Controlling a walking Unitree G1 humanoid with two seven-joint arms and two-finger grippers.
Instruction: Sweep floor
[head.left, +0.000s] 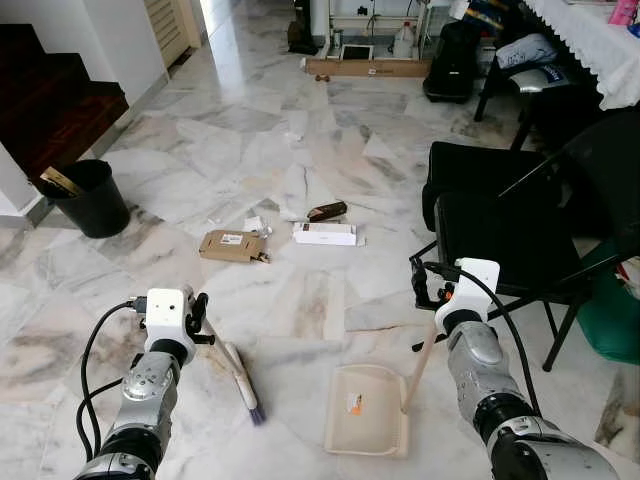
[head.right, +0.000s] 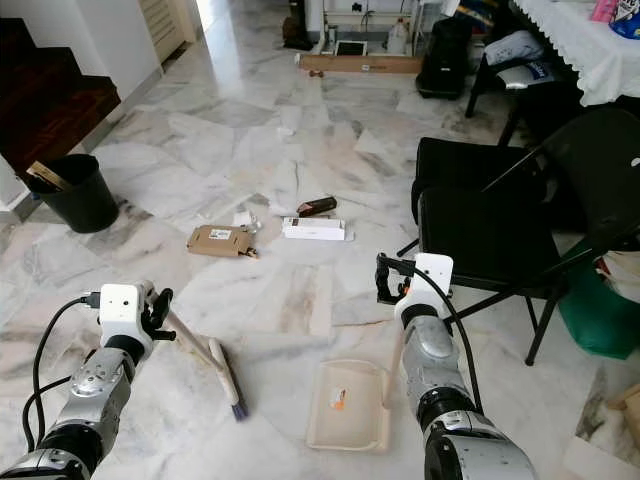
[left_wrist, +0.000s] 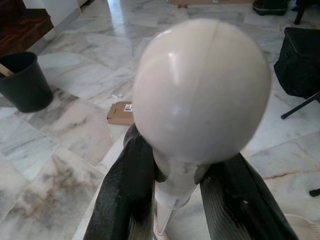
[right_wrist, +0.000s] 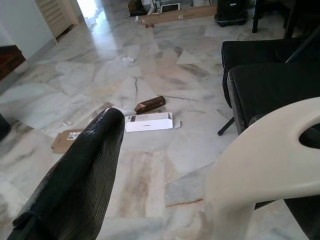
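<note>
1. The left gripper (left_wrist: 172, 200) has its two black fingers (left_wrist: 125, 195) clamped around the neck just under the rounded cream knob of the short cream plastic broom (head.left: 238, 372).
2. The broom slants down from that gripper to the white-and-grey marble floor (head.left: 300, 300), its purple-tipped bristle head resting on the floor beside the dustpan, on the robot's left of it.
3. The right gripper (head.left: 432, 285) is at the looped top of the handle of the cream plastic dustpan (head.left: 368, 408). One black finger (right_wrist: 82, 175) stands on one side of the handle, and whether the jaws are closed on it cannot be told.
4. The dustpan's tray lies flat on the floor, with a small orange mark on it.
5. Beyond the dustpan, farther from the robot, lie a flat brown cardboard piece (head.left: 232, 245), a long white carton (head.left: 325, 234) and a small dark brown box (head.left: 327, 211), with small white scraps near them.
6. A round black bin (head.left: 90, 198) stands well away to the left of the dustpan, beside the dark stairs.
7. A black folding chair (head.left: 510, 230) stands just to the right of the dustpan.
</note>
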